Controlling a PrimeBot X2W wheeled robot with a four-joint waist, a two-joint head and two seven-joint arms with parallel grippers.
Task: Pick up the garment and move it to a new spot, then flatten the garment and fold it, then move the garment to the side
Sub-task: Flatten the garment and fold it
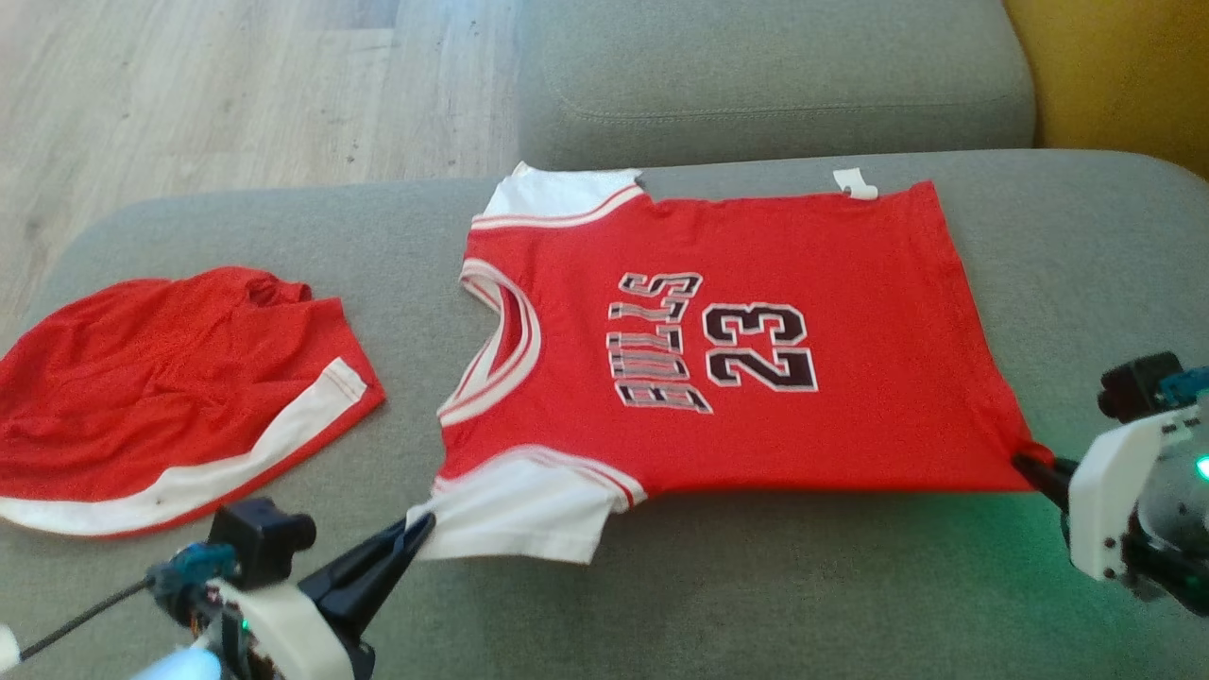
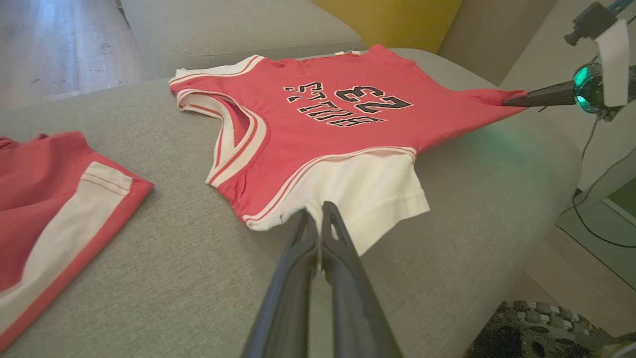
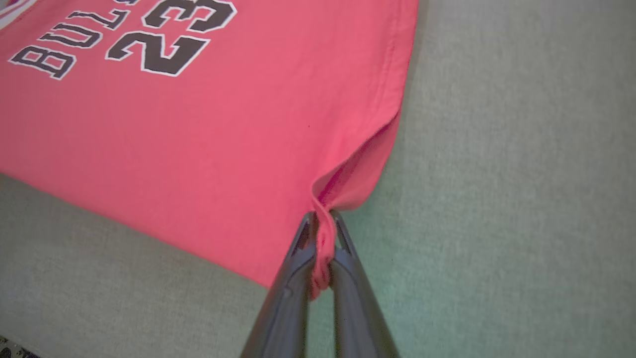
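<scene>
Head view: the left claw (image 1: 424, 524) grasps the white sleeve of the jersey (image 1: 850, 283), and the right claw (image 1: 1023, 462) grasps its red bottom corner.

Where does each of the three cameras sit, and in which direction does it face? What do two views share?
Head view: on the head, facing forward and down at the red jersey on the grey cushion; left gripper lower left, right gripper at right.
Left wrist view: on the left wrist, facing along its own fingers at the white sleeve.
Right wrist view: on the right wrist, facing along its own fingers at the pinched hem corner.
Shared: head and left wrist views both show the second red garment.
</scene>
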